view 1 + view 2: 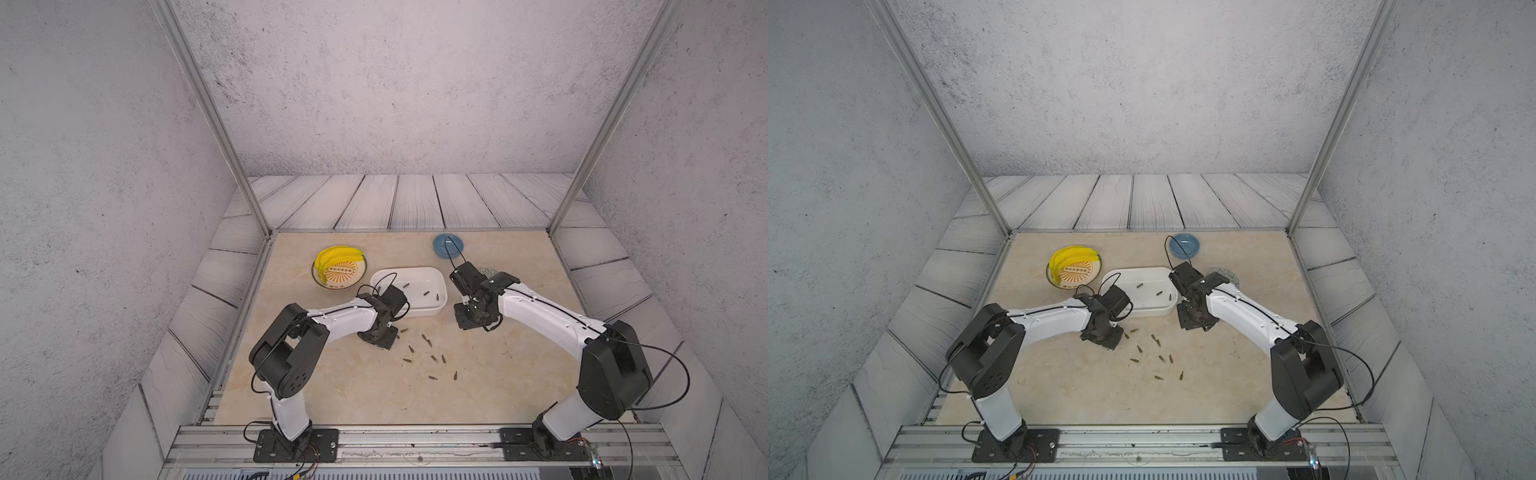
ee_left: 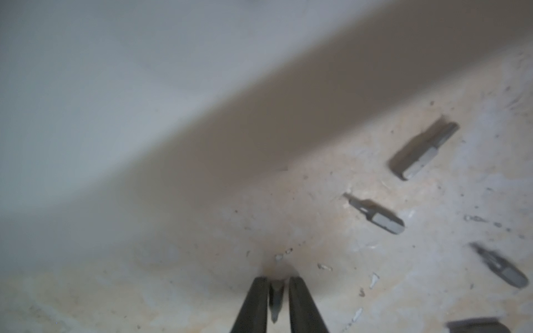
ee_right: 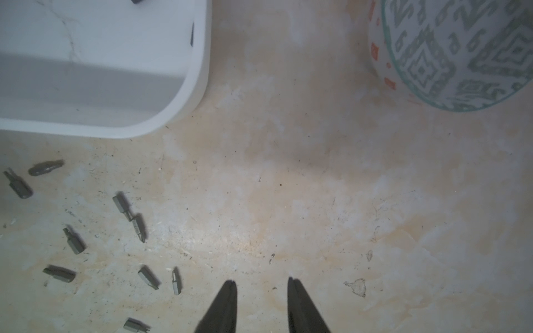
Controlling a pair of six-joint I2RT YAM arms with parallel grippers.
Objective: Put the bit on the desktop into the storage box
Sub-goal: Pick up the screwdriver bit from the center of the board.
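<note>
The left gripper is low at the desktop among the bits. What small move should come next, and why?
Probably close the left gripper the rest of the way on the bit. In the left wrist view its jaws stand on either side of a bit with a gap still left, so it isn't gripped yet; the storage box lies close by, and its wall must be cleared only after that.

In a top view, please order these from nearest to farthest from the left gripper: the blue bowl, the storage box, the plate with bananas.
From the left gripper, still closing around a bit:
1. The storage box, just beyond it.
2. The plate with bananas, farther back, to the left.
3. The blue bowl, at the far edge, to the right.
</note>
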